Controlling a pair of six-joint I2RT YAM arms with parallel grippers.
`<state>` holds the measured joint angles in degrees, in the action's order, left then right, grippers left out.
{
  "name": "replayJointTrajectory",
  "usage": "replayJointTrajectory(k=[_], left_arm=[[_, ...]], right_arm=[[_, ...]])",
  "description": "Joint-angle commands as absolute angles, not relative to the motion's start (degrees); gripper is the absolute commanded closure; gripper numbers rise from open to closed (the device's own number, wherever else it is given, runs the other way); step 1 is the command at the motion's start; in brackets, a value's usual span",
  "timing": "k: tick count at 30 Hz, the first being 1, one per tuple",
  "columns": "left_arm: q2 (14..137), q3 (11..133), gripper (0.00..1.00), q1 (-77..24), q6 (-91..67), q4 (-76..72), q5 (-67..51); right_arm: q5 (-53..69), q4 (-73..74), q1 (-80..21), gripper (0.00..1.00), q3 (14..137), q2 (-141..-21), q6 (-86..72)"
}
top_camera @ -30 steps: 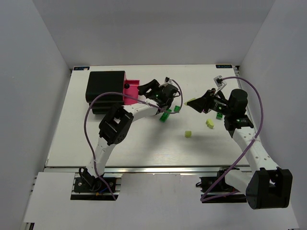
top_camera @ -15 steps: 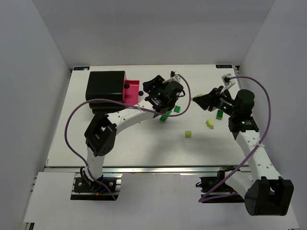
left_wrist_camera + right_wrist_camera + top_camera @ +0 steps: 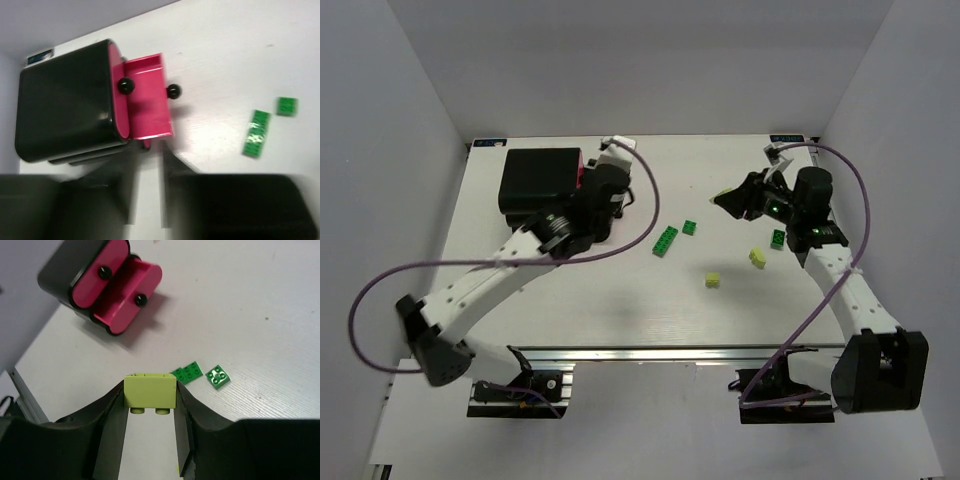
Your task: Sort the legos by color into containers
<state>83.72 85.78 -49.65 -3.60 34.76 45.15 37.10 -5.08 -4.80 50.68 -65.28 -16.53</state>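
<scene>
My right gripper [image 3: 150, 396] is shut on a yellow-green lego [image 3: 150, 389], held above the table, right of centre [image 3: 728, 200]. A green strip [image 3: 665, 240] and a small green lego [image 3: 690, 227] lie mid-table. Another green lego [image 3: 777, 238] and two yellow ones [image 3: 758, 258] [image 3: 713, 280] lie to the right. The black cabinet [image 3: 538, 180] stands at the back left, one pink container [image 3: 146, 97] pulled out. My left gripper [image 3: 148, 155] hovers just in front of that drawer, blurred, a narrow gap between its fingers and nothing in it.
A shut pink drawer [image 3: 95, 287] with a black knob sits above the pulled-out one [image 3: 127, 297]. White walls close in the table on three sides. A purple cable loops off each arm.
My left arm has risen and turned near the cabinet's open drawer, and its jaws have narrowed. My right gripper keeps its brick and has shifted slightly toward the back.
</scene>
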Motion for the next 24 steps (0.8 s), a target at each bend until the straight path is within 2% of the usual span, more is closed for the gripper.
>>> replayJointTrajectory(k=[1, 4, 7, 10, 16, 20, 24], left_arm=[[74.11, 80.45, 0.53, -49.75, -12.29, 36.39, 28.16], [65.35, 74.91, 0.28, -49.75, -16.78, 34.2, 17.34], [56.47, 69.72, 0.21, -49.75, -21.08, 32.96, 13.8], [50.3, 67.16, 0.2, -49.75, -23.73, 34.45, 13.36], [43.61, 64.08, 0.18, -49.75, -27.42, 37.88, 14.42], [38.42, 62.32, 0.17, -49.75, -29.0, 38.32, 14.59], [38.23, 61.96, 0.17, -49.75, -29.88, 40.78, 15.12]], right_arm=[[35.34, -3.0, -9.22, 1.0, 55.27, -71.53, -10.39], [32.44, -0.97, -15.37, 1.0, 61.68, -80.13, -7.05], [29.63, 2.0, -21.87, 1.0, 71.08, -90.24, -3.01], [26.99, 5.71, -28.8, 1.0, 83.03, -100.43, -0.36], [24.44, 9.4, -34.27, 1.0, 103.49, -115.82, 1.58], [22.68, 10.11, -37.6, 1.0, 110.82, -123.11, 1.93], [20.66, 10.46, -39.02, 1.0, 115.13, -127.08, 2.98]])
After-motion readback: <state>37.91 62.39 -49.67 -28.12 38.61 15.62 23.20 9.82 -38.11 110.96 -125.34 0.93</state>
